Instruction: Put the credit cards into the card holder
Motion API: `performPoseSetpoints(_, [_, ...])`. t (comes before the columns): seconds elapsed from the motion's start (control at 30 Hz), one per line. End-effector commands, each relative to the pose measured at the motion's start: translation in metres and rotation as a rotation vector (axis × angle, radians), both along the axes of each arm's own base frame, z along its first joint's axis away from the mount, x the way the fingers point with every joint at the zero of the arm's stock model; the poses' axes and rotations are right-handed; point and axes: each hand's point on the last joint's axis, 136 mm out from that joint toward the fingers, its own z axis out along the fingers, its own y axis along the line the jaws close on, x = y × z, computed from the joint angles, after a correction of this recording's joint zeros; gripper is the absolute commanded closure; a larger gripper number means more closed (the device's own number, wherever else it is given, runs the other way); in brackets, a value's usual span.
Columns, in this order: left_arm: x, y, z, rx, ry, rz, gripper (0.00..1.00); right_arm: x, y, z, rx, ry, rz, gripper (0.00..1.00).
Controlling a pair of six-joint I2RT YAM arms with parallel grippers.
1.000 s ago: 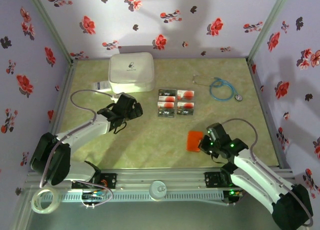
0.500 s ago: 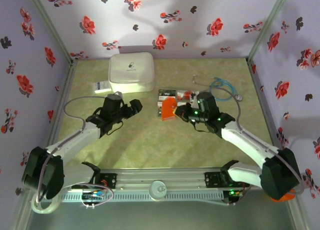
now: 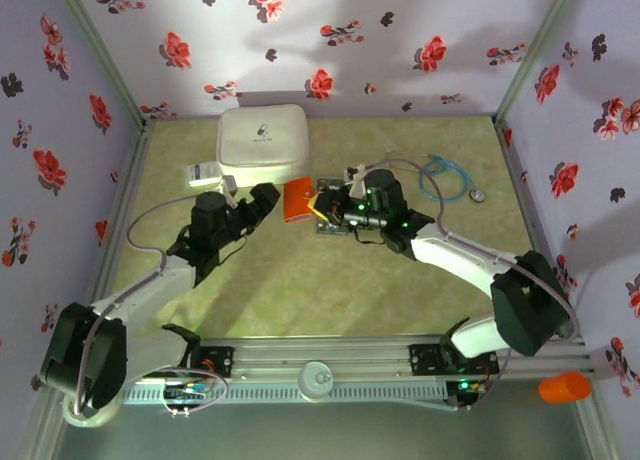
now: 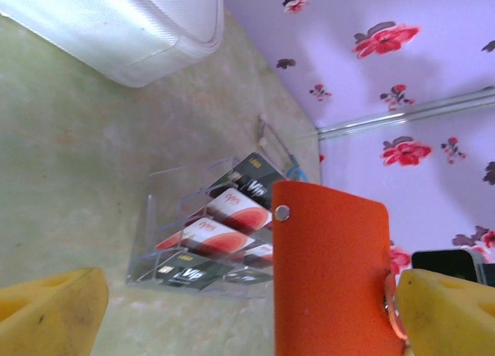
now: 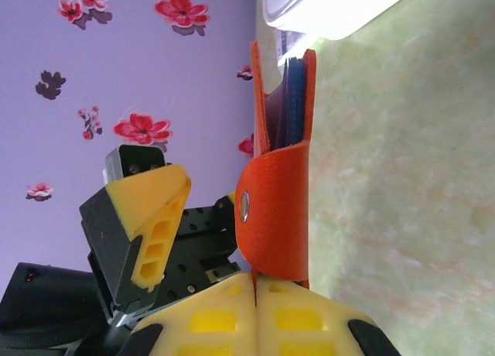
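since the earlier frames the right arm has swung leftward across the table [image 3: 400, 290], carrying the card holder [image 3: 298, 200] past the credit cards [image 3: 331, 191], and the left arm has turned in to face it. the right gripper [image 3: 320, 208] is clenched on the card holder, its yellow fingers [image 5: 209, 321] pressed together on the snap flap in the right wrist view, where the wallet [image 5: 282, 178] stands on edge, slightly parted, with bluish sleeves showing inside. the holder hangs above the table toward the far edge, just off the near right corner of the white case [image 3: 262, 145] and just left of the cards. the left gripper [image 3: 262, 202] is spread wide; in its own view [image 4: 247, 325] the orange holder [image 4: 332, 278] sits between the fingers, close against the right one, though i cannot tell if they touch. the credit cards [image 4: 220, 232] lie in a clear stand [image 4: 151, 240] on the table behind it, partly covered by the right arm from above.
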Motion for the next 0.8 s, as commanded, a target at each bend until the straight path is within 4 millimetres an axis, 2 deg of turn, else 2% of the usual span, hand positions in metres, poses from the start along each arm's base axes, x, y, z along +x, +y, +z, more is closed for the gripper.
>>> performPoseSetpoints(0.0, [0.009, -0.006, 0.020, -0.113, -0.051, -0.001, 0.08, 0.000, 0.013, 0.031, 0.097, -0.048, 0.025, 1.00])
performPoseSetpoints(0.37, [0.020, -0.015, 0.023, -0.189, -0.059, -0.008, 0.26, -0.003, 0.024, 0.031, 0.128, -0.032, 0.042, 1.00])
performPoseSetpoints(0.77, [0.018, -0.016, 0.026, -0.203, -0.075, -0.022, 0.47, -0.003, 0.031, 0.026, 0.143, -0.016, 0.053, 1.00])
